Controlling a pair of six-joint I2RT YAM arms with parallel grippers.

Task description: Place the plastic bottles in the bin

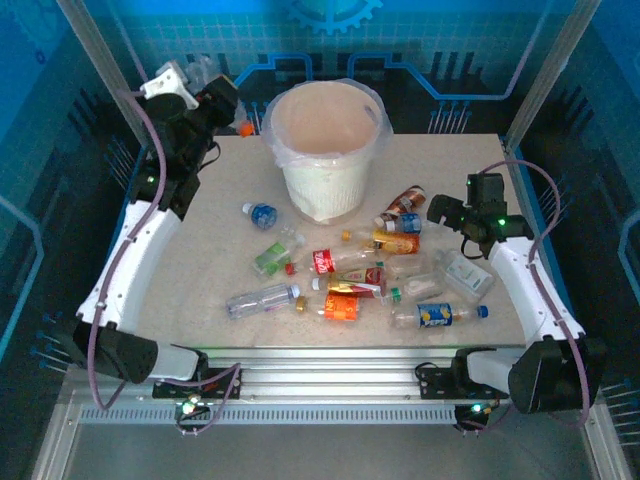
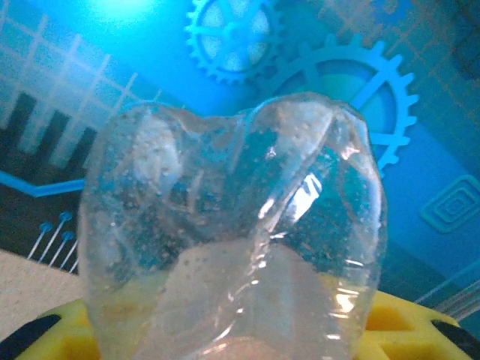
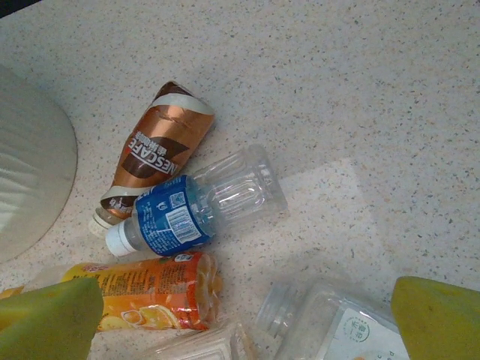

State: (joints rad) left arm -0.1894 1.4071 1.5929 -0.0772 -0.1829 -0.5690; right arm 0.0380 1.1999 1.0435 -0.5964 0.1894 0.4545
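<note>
Blue light from the lit backdrop [image 1: 450, 40] washes the room, so everything around the table [image 1: 200, 270] looks dim and cold. The tabletop is evenly lit from above, with short, soft shadows under the plastic bottles [image 1: 350, 262] and a pale sheen on the bin [image 1: 320, 190] liner. The overhead picture is a little soft and grainy.

At the left wrist, the clear bottle [image 2: 232, 240] sits so close that it blurs, catching white glints, and glare blooms at the upper left.

The right wrist view is sharp on the speckled surface, perhaps slightly washed out in one paler patch. The yellow-green fingers [image 3: 45, 319] in the lower corners are out of focus.
</note>
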